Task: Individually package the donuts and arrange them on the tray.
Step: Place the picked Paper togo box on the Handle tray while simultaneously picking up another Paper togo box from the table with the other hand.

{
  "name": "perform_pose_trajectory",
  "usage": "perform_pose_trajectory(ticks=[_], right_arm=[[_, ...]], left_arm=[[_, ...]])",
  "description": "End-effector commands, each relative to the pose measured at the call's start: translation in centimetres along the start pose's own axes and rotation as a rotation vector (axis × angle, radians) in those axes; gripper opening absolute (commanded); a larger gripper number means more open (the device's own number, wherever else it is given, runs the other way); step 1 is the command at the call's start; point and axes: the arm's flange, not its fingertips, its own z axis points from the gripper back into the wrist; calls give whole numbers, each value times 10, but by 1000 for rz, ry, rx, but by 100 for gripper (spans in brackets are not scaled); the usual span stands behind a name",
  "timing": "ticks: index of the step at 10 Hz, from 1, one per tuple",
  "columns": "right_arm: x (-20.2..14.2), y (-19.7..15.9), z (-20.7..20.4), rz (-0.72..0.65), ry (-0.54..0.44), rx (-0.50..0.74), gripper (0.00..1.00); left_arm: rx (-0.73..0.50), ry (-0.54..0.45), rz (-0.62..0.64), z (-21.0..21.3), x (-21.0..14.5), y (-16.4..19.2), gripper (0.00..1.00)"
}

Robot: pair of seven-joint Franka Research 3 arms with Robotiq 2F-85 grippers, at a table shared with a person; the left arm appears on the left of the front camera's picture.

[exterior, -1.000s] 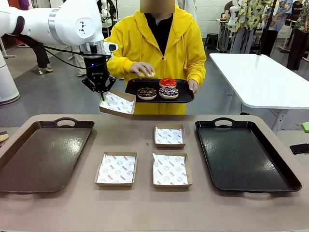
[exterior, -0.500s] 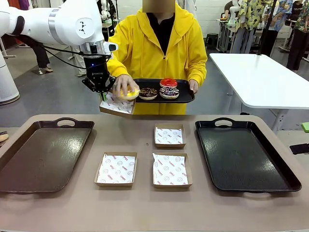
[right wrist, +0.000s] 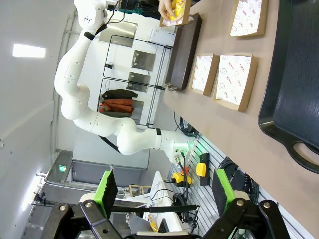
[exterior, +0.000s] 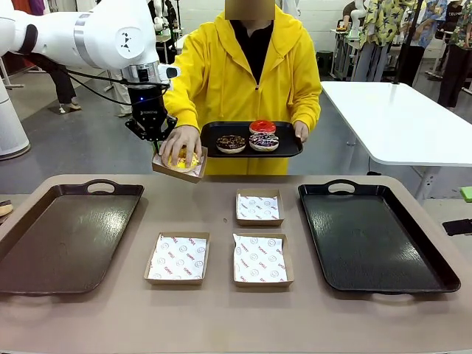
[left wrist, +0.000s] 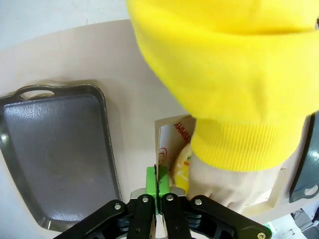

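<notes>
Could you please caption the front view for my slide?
Left gripper holds a paper-lined box aloft, a person's hand on the yellow donut inside it.

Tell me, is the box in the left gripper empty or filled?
Filled: the yellow-iced donut lies in the box, under the person's hand.

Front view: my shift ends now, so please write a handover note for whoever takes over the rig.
Left pincer: shut on the rim of a lined box, held in the air at the table's far side.
Right pincer: open, holding nothing.
Donuts: the person's hand is setting the yellow donut into that box; three other donuts sit on the person's small tray.
Done: none on a big tray yet.
Left: fill the three lined boxes on the table, tray all four.
</notes>
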Motion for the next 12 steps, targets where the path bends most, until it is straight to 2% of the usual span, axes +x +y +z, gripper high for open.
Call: perform_pose_trajectory(ticks=[1,9,11,12], right_arm=[[-1,0,0,11,-3,13,100],[0,0,0,0,0,0,100],[44,28,-23,-16,30,-164,100],[78,46,-47,-25,37,-263,100]], left_arm=[[-1,-6,1,0,0,1,0],[0,0,0,0,0,0,1],[18,5,-63,9,-11,18,1],[40,3,-69,13,-20,34,1]])
